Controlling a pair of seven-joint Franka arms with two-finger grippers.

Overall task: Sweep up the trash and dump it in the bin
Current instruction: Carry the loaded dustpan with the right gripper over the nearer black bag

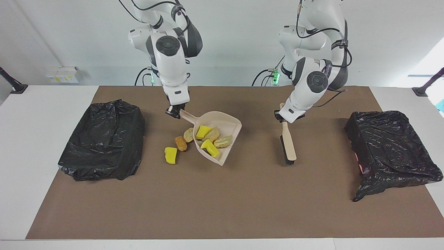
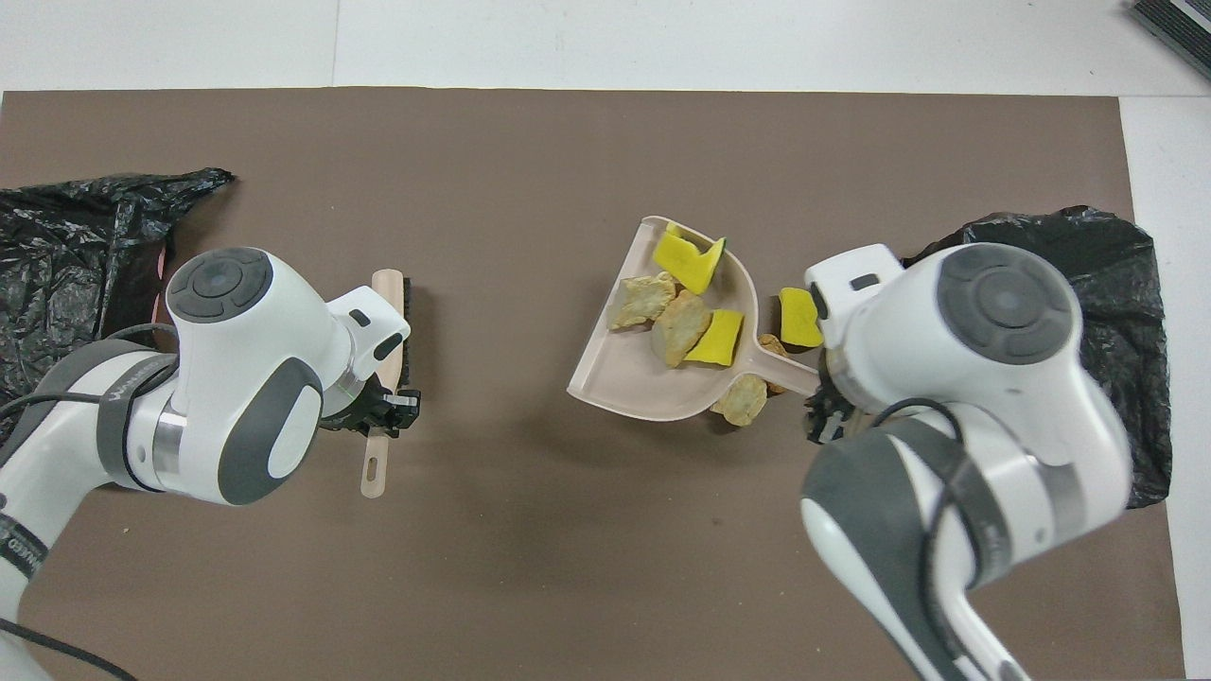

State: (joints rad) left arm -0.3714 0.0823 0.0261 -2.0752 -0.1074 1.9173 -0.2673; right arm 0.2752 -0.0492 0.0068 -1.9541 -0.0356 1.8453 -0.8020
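the right end effector (image 1: 175, 111) is clenched on the dustpan (image 1: 227, 129) handle, the pan tilted over the brown mat (image 1: 222, 201) with four bits of trash (image 1: 211, 137) in it and three more (image 1: 180, 143) on the mat just beside it. the left end effector (image 1: 283, 119) grips the brush (image 1: 288, 146) handle, bristles down on the mat. a black bin (image 1: 104, 139) sits at each end of the white bench (image 1: 38, 139).

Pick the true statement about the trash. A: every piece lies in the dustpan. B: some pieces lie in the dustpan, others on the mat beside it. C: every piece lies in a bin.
B: yellow and beige pieces sit in the dustpan, while a yellow piece, an orange-brown piece and a beige piece lie on the mat.
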